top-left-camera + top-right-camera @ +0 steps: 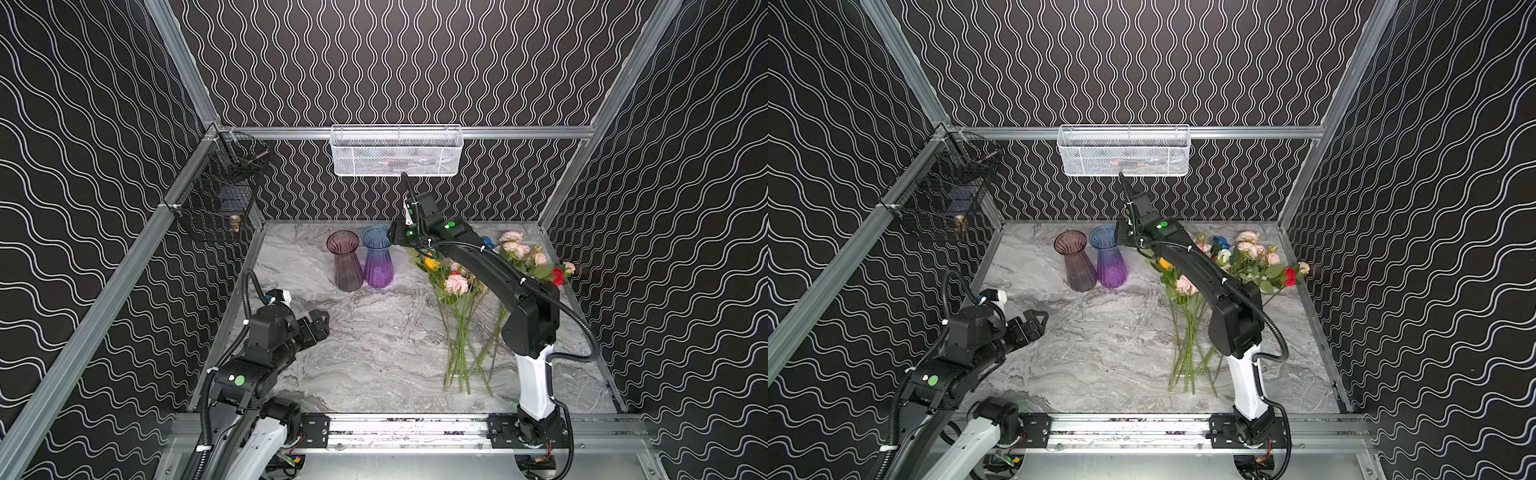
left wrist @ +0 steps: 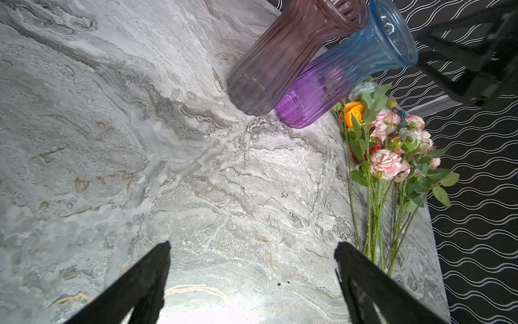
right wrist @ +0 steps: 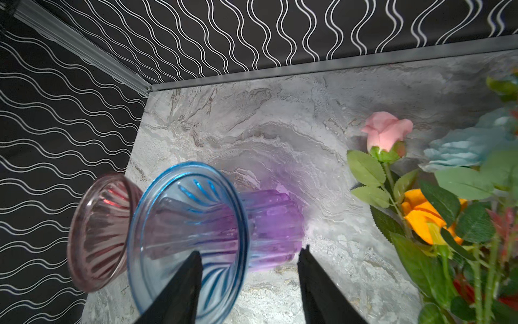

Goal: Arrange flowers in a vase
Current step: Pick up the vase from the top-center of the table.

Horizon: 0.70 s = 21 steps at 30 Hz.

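Two ribbed glass vases stand upright side by side at the back of the marble table: a mauve vase (image 1: 343, 262) (image 1: 1077, 266) and a blue-to-purple vase (image 1: 377, 259) (image 1: 1111, 262) (image 3: 190, 224). The flowers (image 1: 457, 291) (image 1: 1187, 291) (image 2: 384, 157) lie in a loose bunch on the right, blooms towards the back wall, pink, orange, red and blue. My right gripper (image 1: 390, 240) (image 3: 251, 249) hovers open at the blue vase's mouth, its rim between the jaws, one finger over the opening. My left gripper (image 1: 322, 322) (image 2: 252, 244) hangs open and empty over bare table at front left.
A white mesh basket (image 1: 395, 151) hangs on the back rail above the right arm. A black wire basket (image 1: 216, 203) is fixed to the left rail. Patterned walls close in the table (image 1: 365, 357) on three sides. The right arm's forearm crosses over the blooms.
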{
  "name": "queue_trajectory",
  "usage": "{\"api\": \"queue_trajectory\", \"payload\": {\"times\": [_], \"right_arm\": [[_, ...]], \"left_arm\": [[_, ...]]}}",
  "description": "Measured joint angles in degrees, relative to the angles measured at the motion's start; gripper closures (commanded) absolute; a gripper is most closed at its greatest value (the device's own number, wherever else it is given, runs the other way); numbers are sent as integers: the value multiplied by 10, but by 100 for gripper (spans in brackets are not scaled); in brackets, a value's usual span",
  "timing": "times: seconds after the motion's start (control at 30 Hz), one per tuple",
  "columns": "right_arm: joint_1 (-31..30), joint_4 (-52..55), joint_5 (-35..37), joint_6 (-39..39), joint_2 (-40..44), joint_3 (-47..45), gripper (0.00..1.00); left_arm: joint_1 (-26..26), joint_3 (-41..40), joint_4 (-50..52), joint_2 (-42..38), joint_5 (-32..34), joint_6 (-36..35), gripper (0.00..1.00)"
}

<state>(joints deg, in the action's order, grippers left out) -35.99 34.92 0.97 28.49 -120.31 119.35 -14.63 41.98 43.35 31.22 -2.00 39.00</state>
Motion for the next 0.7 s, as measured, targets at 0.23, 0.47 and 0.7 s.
{"api": "queue_trajectory", "payload": {"times": [0.23, 0.47, 0.7], "right_arm": [[0, 9, -7, 10, -30, 34, 49], [-2, 18, -11, 10, -43, 52, 55], [-2, 28, -11, 8, -43, 52, 60]], "left_arm": [[3, -1, 0, -7, -1, 0, 5], [4, -1, 0, -5, -1, 0, 5], [7, -1, 0, -3, -3, 0, 5]]}}
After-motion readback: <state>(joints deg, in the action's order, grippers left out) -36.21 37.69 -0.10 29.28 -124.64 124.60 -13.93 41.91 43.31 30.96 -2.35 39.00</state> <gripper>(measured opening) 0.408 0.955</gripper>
